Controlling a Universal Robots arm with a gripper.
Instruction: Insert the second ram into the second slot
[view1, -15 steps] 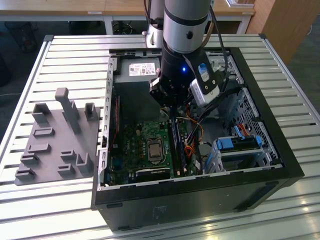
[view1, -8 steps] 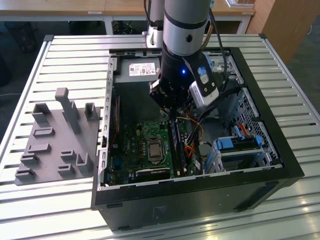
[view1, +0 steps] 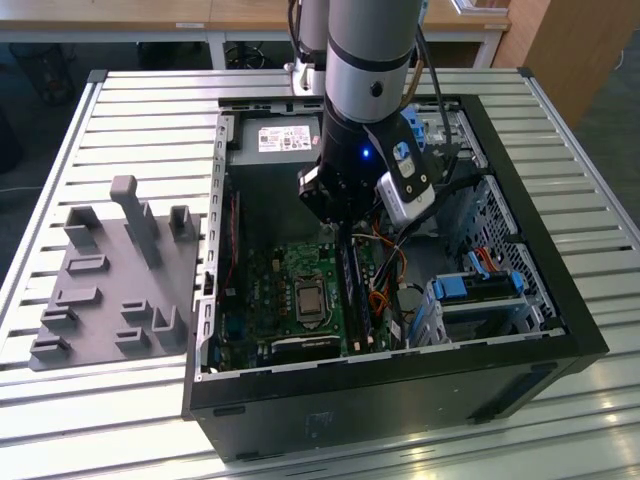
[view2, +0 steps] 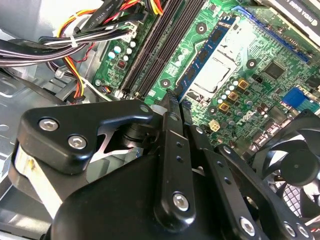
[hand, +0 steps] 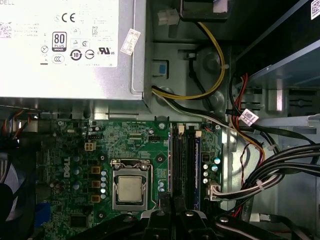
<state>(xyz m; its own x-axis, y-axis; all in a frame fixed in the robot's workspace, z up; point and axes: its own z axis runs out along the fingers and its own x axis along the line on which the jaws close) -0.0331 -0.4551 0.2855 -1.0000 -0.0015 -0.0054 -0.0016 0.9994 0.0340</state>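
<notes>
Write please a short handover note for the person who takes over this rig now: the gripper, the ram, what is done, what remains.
Gripper: low inside the open computer case, apparently shut on the second ram.
Second ram: blue stick, standing on edge, running along the memory slots beside the processor socket.
Done: the ram is in the gripper and at the slots.
Left: the views do not show whether it is seated, so treat the insertion as not confirmed.
</notes>
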